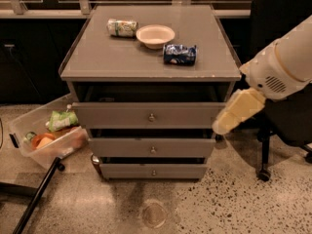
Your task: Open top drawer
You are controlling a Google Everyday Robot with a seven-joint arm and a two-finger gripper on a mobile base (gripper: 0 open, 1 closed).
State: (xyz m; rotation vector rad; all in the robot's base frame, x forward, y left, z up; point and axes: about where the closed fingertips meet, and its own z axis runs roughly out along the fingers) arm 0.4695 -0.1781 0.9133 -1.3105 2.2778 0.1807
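Observation:
The top drawer [122, 116] is the uppermost grey front of a three-drawer cabinet, with a small round metal knob [151, 116] at its middle. A dark gap shows between its front and the cabinet top. My arm comes in from the right. Its cream-coloured end, the gripper [233, 116], hangs just off the drawer front's right end, above knob height and well to the right of the knob. It does not touch the knob.
On the cabinet top [97, 57] lie a green can [122, 27], a white bowl [155, 35] and a blue can. Two narrower drawers [122, 147] sit below. A clear bin of snacks [46, 136] stands left. A black office chair [282, 116] stands behind the arm.

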